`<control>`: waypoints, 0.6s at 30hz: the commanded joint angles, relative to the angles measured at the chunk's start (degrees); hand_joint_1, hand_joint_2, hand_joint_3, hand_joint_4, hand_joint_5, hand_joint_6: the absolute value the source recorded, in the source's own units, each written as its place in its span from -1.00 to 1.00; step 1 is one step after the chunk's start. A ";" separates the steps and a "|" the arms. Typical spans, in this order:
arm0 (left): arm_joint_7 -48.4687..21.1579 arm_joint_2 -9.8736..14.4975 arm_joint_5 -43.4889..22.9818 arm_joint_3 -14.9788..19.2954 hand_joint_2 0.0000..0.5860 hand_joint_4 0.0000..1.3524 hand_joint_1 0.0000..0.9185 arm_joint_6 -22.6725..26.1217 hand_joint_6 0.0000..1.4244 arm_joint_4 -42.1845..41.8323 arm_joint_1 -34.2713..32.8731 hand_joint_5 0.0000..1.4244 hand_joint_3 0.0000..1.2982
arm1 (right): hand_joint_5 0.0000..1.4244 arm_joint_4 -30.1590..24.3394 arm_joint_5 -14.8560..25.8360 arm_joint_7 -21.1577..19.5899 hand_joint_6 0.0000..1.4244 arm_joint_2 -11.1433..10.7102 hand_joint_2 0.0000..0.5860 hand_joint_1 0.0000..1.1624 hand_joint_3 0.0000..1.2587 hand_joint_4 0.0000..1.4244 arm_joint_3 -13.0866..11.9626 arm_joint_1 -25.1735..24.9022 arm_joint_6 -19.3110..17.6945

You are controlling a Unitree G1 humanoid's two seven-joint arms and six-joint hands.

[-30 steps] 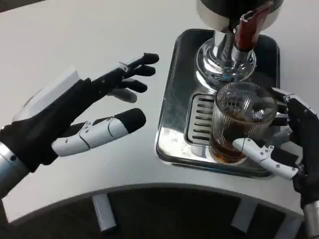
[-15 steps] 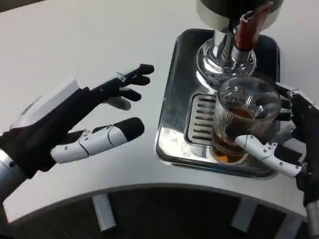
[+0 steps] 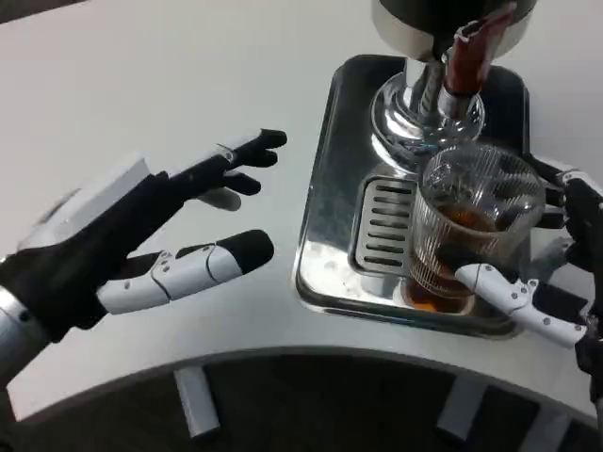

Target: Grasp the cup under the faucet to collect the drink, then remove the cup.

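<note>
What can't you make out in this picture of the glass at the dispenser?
- Head view: the silver drink dispenser is cut off by the top edge.
- The ribbed clear glass cup hides part of the steel drip tray.
- The right hand runs past the right edge.

Ribbed clear cup [image 3: 476,221], amber drink [image 3: 452,231], silver tray [image 3: 330,202]

The dispenser [image 3: 443,28] is cut off by the top edge, the right hand [image 3: 565,273] runs past the right edge, and the cup [image 3: 466,235] hides part of the drip grille [image 3: 382,226].
</note>
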 commanded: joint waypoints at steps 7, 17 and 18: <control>1.02 1.51 2.17 0.06 -0.53 -0.83 -1.00 -0.47 -0.60 -0.86 1.70 -0.71 -0.82 | 0.32 -5.93 1.42 1.87 0.50 -1.74 -0.24 0.41 0.17 0.12 -1.28 5.19 -4.68; 1.22 1.93 5.36 -0.95 -0.53 -0.86 -1.00 0.67 -0.65 -2.82 2.36 -0.74 -0.83 | 0.33 -8.75 3.00 3.00 0.53 -1.59 -0.24 0.41 0.19 0.14 -2.26 8.66 -6.09; 1.24 2.09 6.33 -1.05 -0.53 -0.87 -1.00 0.74 -0.65 -3.35 2.55 -0.75 -0.83 | 0.34 -9.19 3.14 3.11 0.53 -1.49 -0.24 0.41 0.19 0.14 -2.18 9.12 -6.17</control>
